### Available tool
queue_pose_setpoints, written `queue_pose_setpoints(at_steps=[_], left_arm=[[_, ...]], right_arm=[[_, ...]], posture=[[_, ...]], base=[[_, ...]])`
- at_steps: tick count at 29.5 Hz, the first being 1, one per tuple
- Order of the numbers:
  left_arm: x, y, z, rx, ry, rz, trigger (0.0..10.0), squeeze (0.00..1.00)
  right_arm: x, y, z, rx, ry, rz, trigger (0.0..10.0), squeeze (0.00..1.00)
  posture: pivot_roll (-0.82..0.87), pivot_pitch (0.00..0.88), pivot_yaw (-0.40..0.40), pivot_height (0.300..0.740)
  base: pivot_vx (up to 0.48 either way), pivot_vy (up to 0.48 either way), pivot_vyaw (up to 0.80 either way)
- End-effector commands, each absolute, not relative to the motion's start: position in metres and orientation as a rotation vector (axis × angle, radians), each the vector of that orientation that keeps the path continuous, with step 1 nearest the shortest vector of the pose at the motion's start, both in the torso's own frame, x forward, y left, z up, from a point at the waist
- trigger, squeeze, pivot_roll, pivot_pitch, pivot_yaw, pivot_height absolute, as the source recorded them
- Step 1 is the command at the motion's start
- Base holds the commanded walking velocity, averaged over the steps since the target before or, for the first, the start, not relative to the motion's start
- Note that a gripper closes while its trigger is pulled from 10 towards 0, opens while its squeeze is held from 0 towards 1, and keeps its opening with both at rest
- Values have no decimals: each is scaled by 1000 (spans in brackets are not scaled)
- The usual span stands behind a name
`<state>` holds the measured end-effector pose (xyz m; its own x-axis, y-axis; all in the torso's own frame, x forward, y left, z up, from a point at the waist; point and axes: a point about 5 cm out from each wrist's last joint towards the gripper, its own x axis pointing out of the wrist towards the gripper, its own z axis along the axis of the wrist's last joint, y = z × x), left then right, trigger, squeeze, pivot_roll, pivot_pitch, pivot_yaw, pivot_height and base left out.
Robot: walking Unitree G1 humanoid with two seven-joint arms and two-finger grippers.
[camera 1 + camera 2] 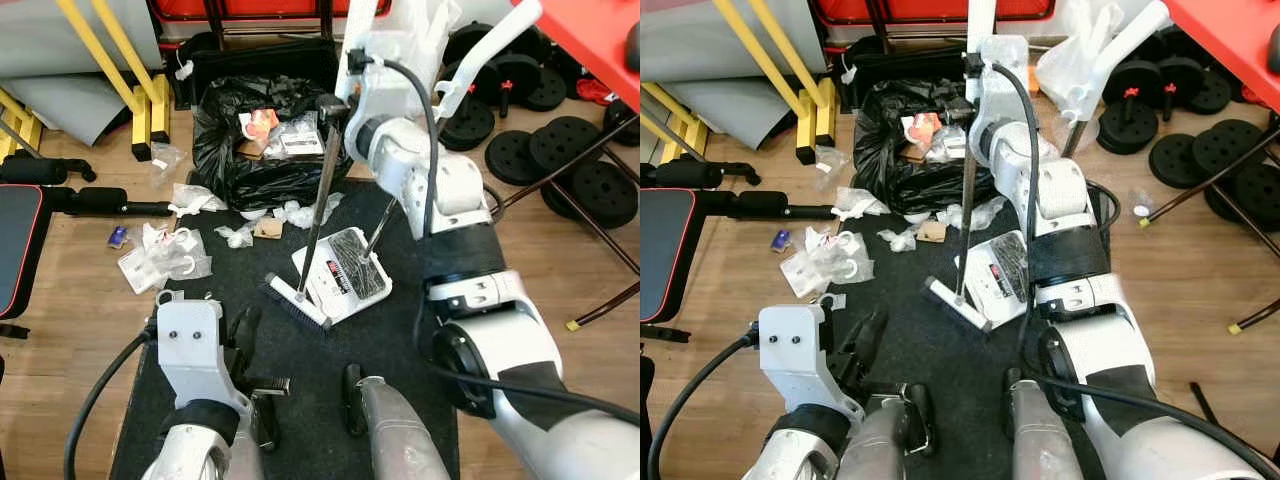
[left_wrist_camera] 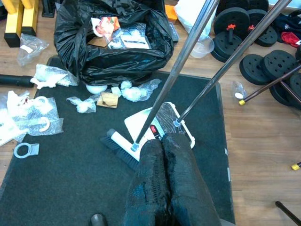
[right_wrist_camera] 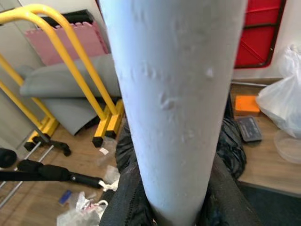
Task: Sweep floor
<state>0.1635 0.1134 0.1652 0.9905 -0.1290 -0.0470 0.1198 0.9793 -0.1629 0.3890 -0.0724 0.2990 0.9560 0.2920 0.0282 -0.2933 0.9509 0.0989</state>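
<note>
The right gripper [image 3: 164,207] is clamped on the broom handle [image 1: 322,200]. The brush head [image 1: 297,303] rests on the black mat, touching the dustpan [image 1: 345,272]. The plastic scraps [image 1: 165,255] lie at nine o'clock from the brush. The left gripper [image 2: 162,155] has its fingers together.

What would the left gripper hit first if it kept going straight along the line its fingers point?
Probably the black bin bag beyond the mat, right ahead of the left gripper. Depth is hard to judge.
</note>
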Motion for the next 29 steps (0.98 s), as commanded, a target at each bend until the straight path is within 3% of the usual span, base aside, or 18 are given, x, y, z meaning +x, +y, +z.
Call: queue_pose_setpoints(at_steps=[1, 29], left_arm=[[163, 114, 159, -174, 87, -96, 10000, 0], [164, 115, 159, -176, 80, -94, 10000, 0]], right_arm=[[385, -68, 307, 91, -62, 320, 10000, 0], [384, -80, 312, -3, -109, 264, 10000, 0]], posture=[[-52, 329, -28, 740], [-56, 332, -28, 740]], base=[[0, 0, 0], [0, 0, 0]])
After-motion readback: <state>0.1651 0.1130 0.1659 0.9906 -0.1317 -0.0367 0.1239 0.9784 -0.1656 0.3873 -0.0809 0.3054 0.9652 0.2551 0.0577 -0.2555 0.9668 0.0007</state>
